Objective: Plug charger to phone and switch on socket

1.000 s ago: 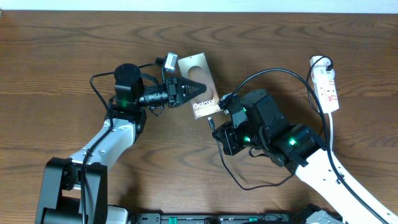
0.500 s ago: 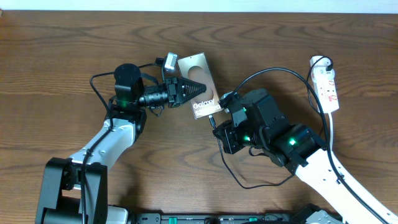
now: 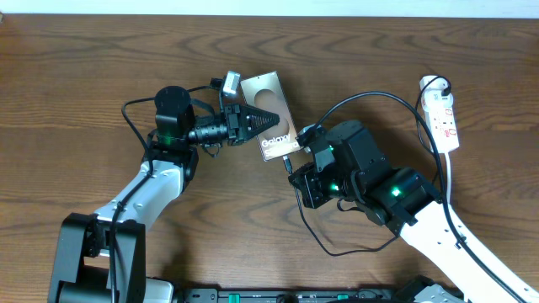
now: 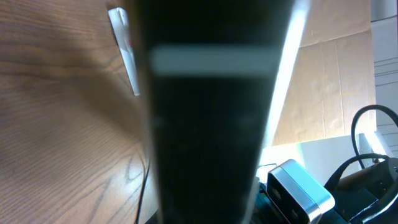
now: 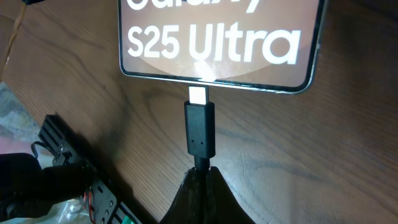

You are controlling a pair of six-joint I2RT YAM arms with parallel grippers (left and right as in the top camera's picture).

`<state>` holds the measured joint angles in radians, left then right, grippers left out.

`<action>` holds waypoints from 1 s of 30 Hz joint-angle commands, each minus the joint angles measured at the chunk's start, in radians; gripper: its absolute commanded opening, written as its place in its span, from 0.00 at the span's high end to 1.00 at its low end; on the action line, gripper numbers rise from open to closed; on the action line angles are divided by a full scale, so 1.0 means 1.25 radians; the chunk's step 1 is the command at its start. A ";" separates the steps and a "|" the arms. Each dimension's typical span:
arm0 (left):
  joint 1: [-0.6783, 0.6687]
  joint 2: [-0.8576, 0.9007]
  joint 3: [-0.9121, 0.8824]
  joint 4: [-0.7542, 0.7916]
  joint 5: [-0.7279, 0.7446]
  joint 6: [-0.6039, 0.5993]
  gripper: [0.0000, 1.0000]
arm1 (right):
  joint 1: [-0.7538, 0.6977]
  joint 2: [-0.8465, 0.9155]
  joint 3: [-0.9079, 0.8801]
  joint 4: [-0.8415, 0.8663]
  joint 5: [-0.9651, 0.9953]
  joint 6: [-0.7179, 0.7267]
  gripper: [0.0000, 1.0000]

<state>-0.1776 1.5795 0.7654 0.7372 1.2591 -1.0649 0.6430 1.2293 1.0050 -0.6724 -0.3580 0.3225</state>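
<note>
The bronze phone is held above the table, "Galaxy" lettering up. My left gripper is shut on the phone from its left side; in the left wrist view the phone's dark edge fills the frame. My right gripper is shut on the charger cable just behind its black connector. The connector's silver tip touches the middle of the phone's bottom edge. The black cable runs under the right arm to the white power strip at the far right.
The power strip's white cord runs toward the front right. A slack loop of the black cable lies on the wood in front of the right arm. A small silver camera block sits on the left wrist.
The right gripper moved the connector slightly closer to the phone's bottom edge. The left arm and the phone have not moved.
</note>
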 commanded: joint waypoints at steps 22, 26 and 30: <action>0.002 -0.008 0.014 0.010 0.025 0.048 0.93 | 0.005 0.035 0.011 0.009 -0.023 0.017 0.99; 0.002 -0.008 0.014 0.010 0.025 0.052 0.93 | 0.005 0.035 0.011 0.009 -0.023 0.017 0.99; 0.002 -0.008 0.014 0.010 0.025 0.062 0.93 | 0.005 0.035 0.011 0.009 -0.023 0.017 0.99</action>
<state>-0.1776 1.5795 0.7654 0.7372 1.2591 -1.0191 0.6430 1.2709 1.0050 -0.6617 -0.3714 0.3332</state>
